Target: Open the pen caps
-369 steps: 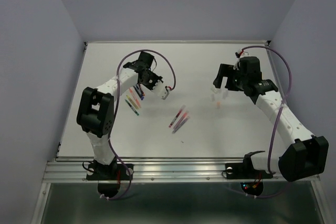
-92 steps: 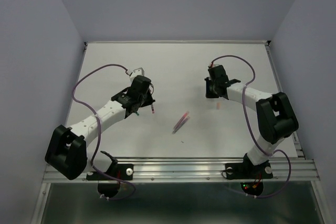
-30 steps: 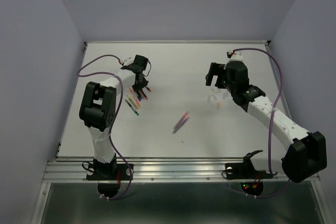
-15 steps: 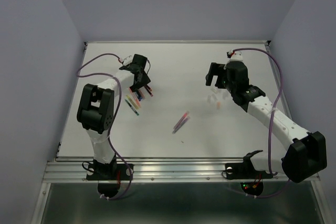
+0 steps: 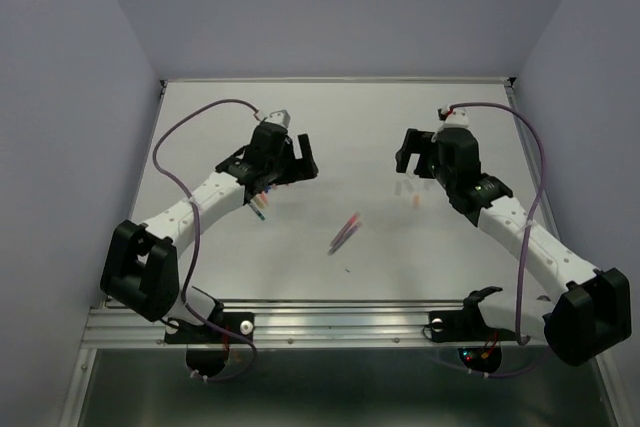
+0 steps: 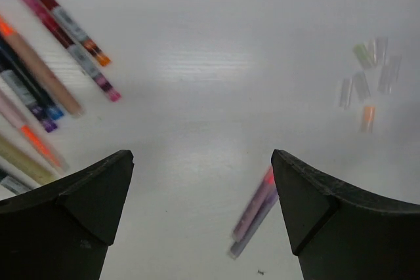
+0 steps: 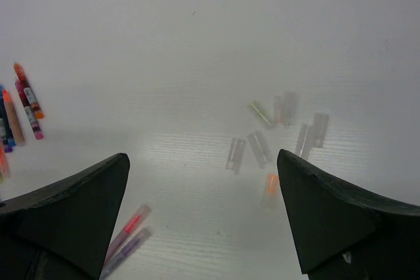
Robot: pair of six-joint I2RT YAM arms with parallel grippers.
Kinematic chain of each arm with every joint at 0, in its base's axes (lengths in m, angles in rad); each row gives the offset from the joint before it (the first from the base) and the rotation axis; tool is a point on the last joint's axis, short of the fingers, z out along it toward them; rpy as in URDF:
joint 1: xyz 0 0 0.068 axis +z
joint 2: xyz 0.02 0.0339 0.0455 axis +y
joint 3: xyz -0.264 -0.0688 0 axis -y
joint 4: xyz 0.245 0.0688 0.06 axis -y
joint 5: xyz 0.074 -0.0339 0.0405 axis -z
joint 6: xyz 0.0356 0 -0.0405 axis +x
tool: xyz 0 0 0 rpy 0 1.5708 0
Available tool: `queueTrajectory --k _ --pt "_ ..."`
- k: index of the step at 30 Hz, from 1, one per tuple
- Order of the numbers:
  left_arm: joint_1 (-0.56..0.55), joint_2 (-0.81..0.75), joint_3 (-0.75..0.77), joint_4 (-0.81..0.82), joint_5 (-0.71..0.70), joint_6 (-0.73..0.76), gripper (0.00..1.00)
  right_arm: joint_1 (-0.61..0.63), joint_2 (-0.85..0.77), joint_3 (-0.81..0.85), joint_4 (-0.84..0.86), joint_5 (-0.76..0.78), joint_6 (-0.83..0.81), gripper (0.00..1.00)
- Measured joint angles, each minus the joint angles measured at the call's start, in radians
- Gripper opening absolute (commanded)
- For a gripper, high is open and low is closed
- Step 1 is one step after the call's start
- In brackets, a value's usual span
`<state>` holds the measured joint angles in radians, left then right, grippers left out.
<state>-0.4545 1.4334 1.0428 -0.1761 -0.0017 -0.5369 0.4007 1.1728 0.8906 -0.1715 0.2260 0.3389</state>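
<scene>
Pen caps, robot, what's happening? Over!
Left gripper and right gripper: jaws open, empty. Pen caps lie loose near right gripper; two pens mid-table. Nothing in the way.

— What carries everything?
— A flat white worktop (image 5: 340, 117), a ribbed aluminium rail (image 5: 340, 319) along its near edge.
— And around it?
— Plain pale lilac walls (image 5: 330, 7). Slim coloured pen bodies (image 6: 39, 67) lie side by side at the left.
</scene>
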Motion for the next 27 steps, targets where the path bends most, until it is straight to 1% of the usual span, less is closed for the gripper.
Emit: queueTrajectory --k 3,7,9,15,20,27 --pt "-0.116 -0.008 -0.038 0.0 0.042 0.045 0.99 0.0 -0.024 -0.011 -0.002 -0.01 -0.002 1.0" --pt "-0.238 -0.003 -0.057 -0.017 0.071 0.094 0.99 0.0 -0.04 -0.015 0.001 -0.028 -0.004 1.0" --pt "-0.276 0.006 -0.057 -0.018 0.072 0.117 0.99 0.0 -0.047 -0.024 -0.002 -0.037 -0.007 1.0" --pt "-0.337 0.098 -0.05 -0.026 0.053 0.172 0.99 0.0 -0.051 -0.04 -0.002 -0.043 -0.018 1.0" --pt "-0.366 0.23 -0.007 -0.046 0.038 0.213 0.99 0.0 -0.051 -0.04 -0.001 -0.043 -0.029 1.0" --pt "-0.376 0.281 0.042 -0.076 -0.015 0.239 0.99 0.0 -0.051 -0.041 -0.001 -0.042 -0.034 1.0"
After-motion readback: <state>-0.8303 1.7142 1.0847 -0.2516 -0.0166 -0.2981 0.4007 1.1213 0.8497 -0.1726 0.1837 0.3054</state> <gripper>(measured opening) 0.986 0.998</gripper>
